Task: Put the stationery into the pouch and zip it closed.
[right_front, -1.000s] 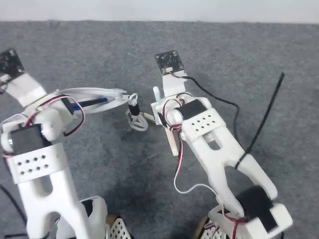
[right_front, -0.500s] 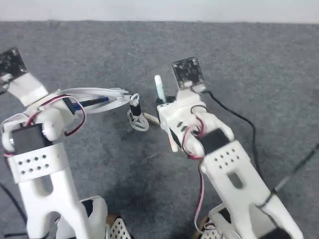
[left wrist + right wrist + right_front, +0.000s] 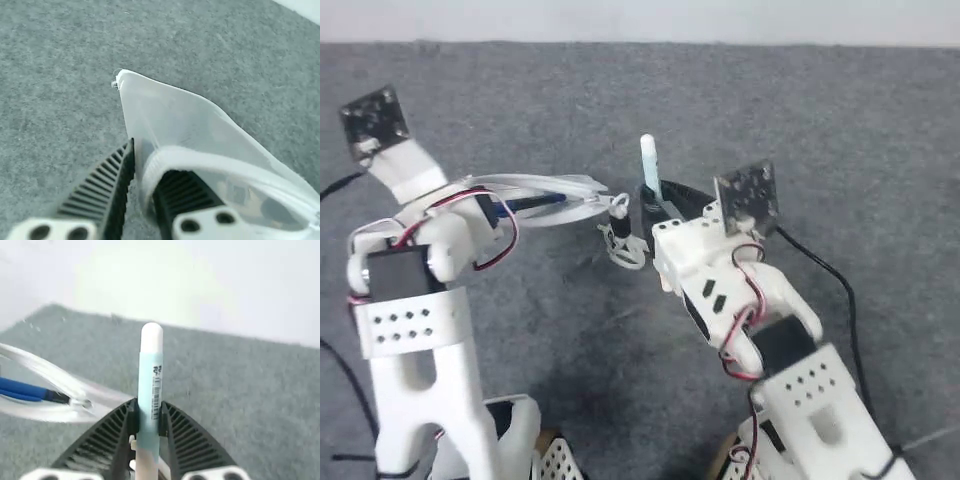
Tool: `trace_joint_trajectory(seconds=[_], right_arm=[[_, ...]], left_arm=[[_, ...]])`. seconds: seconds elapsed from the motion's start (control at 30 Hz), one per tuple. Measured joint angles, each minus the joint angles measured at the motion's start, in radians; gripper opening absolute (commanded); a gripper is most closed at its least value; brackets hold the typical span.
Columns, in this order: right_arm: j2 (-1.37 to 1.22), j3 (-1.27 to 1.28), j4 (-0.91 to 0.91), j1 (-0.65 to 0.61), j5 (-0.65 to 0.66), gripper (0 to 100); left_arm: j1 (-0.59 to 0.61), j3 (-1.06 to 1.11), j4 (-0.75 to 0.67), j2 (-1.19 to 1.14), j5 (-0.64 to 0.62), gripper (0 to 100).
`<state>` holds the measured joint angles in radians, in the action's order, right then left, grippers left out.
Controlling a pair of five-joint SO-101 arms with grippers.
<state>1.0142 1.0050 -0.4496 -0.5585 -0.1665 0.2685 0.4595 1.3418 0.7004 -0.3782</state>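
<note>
A clear plastic pouch (image 3: pixel 555 196) is held up off the grey table by my left gripper (image 3: pixel 142 182), which is shut on the pouch's edge (image 3: pixel 165 157). A blue pen (image 3: pixel 535 202) lies inside it. The pouch's mouth points toward the right arm, and a black zipper pull with a white ring (image 3: pixel 622 243) dangles from that end. My right gripper (image 3: pixel 148 419) is shut on a pale blue and white pen (image 3: pixel 151 372) that stands upright (image 3: pixel 648 165), just right of the pouch's mouth. In the right wrist view the pouch (image 3: pixel 47 390) and the blue pen (image 3: pixel 22 389) sit off to one side.
Grey felt (image 3: pixel 800 120) covers the table, with a white wall along the far edge. A black cable (image 3: pixel 825 270) trails from the right arm across the mat. Both arm bases stand at the near edge.
The right arm has risen and turned its wrist, so the pale pen now points up. The left arm with the pouch has shifted slightly right.
</note>
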Motion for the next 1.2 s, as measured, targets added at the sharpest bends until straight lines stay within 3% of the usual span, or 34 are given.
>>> trace_joint_trajectory(seconds=[0.43,0.87,1.2], right_arm=[[0.209,0.121,0.204,-0.005,0.0,0.6],[0.233,0.143,0.471,-0.215,0.0,0.6],[0.233,0.144,0.652,-0.305,0.0,0.6]], left_arm=[[-0.006,0.0,0.0,0.0,0.0,1],[-0.006,0.0,0.0,0.0,-0.003,1],[-0.006,0.0,0.0,0.0,-0.003,1]])
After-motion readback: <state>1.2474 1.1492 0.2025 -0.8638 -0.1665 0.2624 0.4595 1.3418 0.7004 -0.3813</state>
